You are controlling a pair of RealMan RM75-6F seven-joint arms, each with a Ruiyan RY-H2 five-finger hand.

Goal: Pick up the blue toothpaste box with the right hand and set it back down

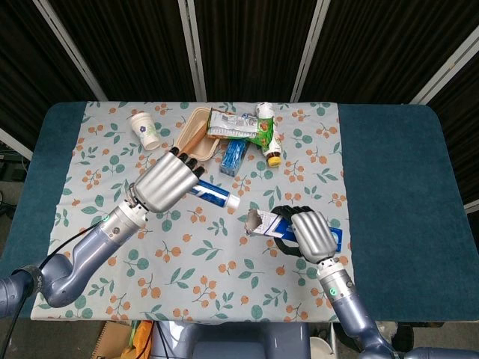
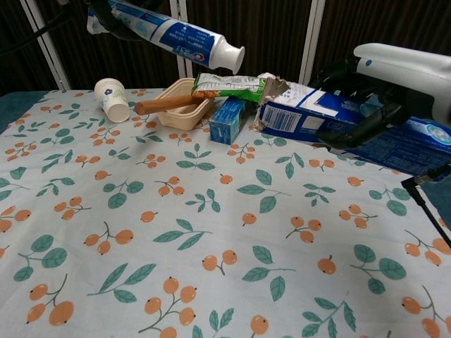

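- Right hand (image 1: 310, 233) is clamped on the blue toothpaste box (image 1: 271, 223); black fingers (image 1: 288, 213) wrap over its top. Box is up off the cloth, clear in chest view, tilted, w/ its torn open end (image 2: 271, 88) pointing toward the left arm's side.
- In chest view the box (image 2: 310, 113) hangs over the right part of the desk, w/ dark fingers (image 2: 359, 130) under and around it.
- Left hand (image 1: 168, 182) holds a toothpaste tube (image 1: 213, 194), fingers curled on it; white cap end (image 1: 233, 202) points toward the box. Chest view shows the tube (image 2: 176, 35) high in the air, cap (image 2: 231, 56) lower than the rest; the hand itself is mostly cut off at the top edge there.
- Desk (image 1: 389, 149) has dark blue cover, w/ a floral cloth (image 1: 217, 269) (orange berries, green leaves) on top.
- Far side of cloth: white paper cup (image 1: 144, 130) lying on its side apart to the left; tan tray (image 1: 196, 133) w/ a wooden stick (image 2: 165, 104) lying in it.
- Green and white packet (image 1: 239, 126) rests across the tray's edge; small teal box (image 1: 233, 157) just beside the tray.
- Bottle w/ yellow cap (image 1: 269, 142) lies next to the packet; label too small to read.
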